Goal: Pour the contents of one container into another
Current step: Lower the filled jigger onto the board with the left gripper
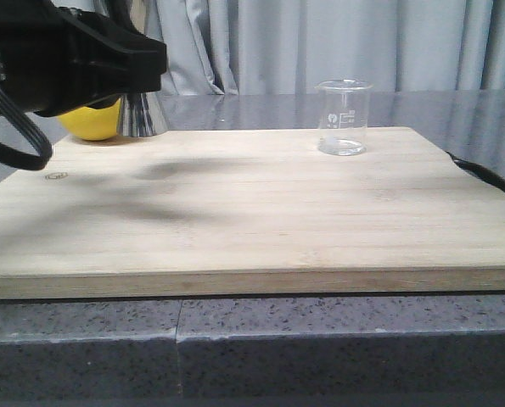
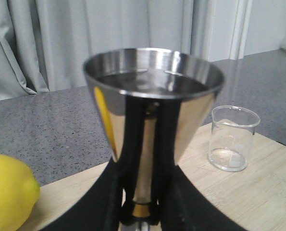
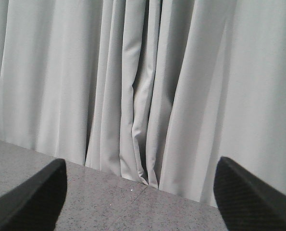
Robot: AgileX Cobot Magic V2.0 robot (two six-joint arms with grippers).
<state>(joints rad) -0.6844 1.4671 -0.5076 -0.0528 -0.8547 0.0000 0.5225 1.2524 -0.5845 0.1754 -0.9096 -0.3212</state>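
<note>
The steel jigger (image 2: 152, 91) is held upright in the air above the back left of the wooden board, and its lower cone (image 1: 142, 114) shows under my left gripper and part of its upper cone above it in the front view. My left gripper (image 2: 143, 209) is shut on the jigger's narrow waist at the gold band, one black finger on each side. The clear glass beaker (image 1: 344, 117) stands upright at the back right of the board, apart from the jigger, and also shows in the left wrist view (image 2: 232, 139). My right gripper (image 3: 140, 192) is open, holds nothing, and faces the curtain.
A yellow lemon (image 1: 91, 121) lies at the board's back left corner. The wooden board (image 1: 235, 220) rests on a grey speckled counter (image 1: 260, 348). A black cable (image 1: 481, 174) curves past the board's right edge. Grey curtains hang behind.
</note>
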